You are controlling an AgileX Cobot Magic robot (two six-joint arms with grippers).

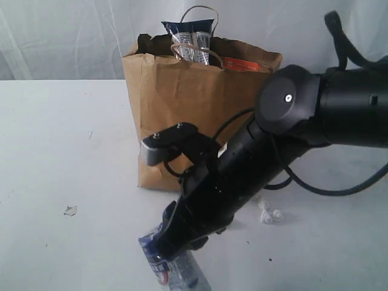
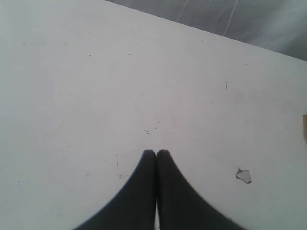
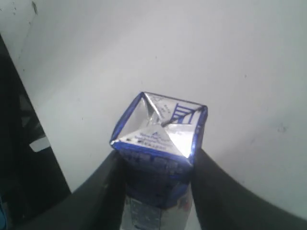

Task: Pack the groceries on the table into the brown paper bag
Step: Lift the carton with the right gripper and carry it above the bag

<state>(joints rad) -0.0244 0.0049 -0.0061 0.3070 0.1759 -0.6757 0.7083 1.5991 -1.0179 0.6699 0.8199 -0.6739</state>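
Observation:
The brown paper bag stands upright at the back middle of the white table. A long navy packet and a brown pouch with an orange label stick out of its top. In front of the bag, by the table's near edge, my right gripper reaches down onto the small shiny blue packet. In the right wrist view both fingers press the sides of this packet, so the right gripper is shut on it. My left gripper is shut with nothing in it over bare table.
A crumpled white scrap lies right of the right arm. A small pale chip lies on the table's left part, and the same chip shows near the left gripper. A black cable loops behind the right arm.

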